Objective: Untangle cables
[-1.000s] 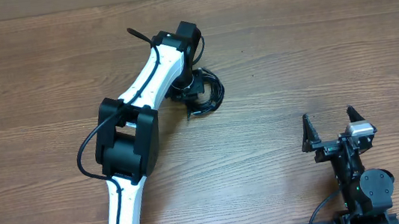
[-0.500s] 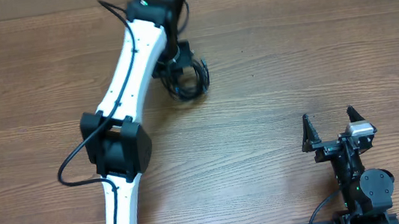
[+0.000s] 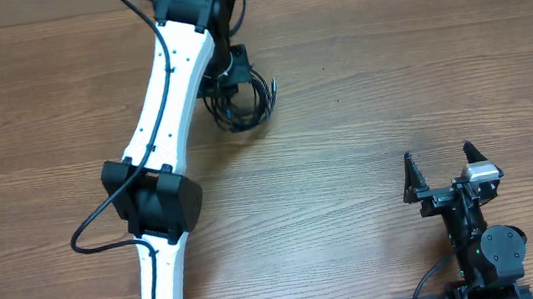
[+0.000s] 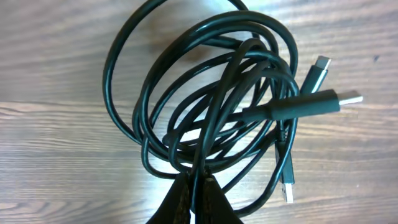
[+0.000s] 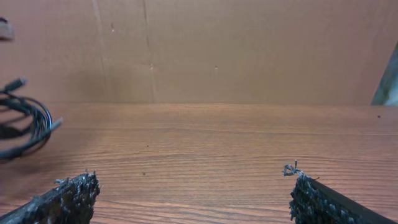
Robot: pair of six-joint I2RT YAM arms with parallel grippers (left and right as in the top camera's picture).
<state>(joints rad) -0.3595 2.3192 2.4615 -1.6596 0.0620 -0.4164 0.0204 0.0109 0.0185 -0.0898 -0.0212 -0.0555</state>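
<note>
The cables (image 4: pixel 205 106) form one small coiled bundle of thin black cords with metal-tipped plugs sticking out on the right side. In the overhead view the cables (image 3: pixel 247 106) hang above the far middle of the table, under the end of the left arm. My left gripper (image 4: pixel 196 186) is shut on one strand of the cables at the bundle's near edge. My right gripper (image 3: pixel 442 172) stands open at the near right, far from the bundle, with nothing between its fingers. From the right wrist, the cables (image 5: pixel 25 124) show at the far left edge.
The wooden table (image 3: pixel 389 75) runs bare around the bundle. A brown cardboard wall (image 5: pixel 236 50) stands along the table's far edge. The white left arm (image 3: pixel 162 161) stretches across the left half of the table.
The left arm has swung up and to the left, and the cable bundle has moved with it toward the far edge. The right arm has stayed still.
</note>
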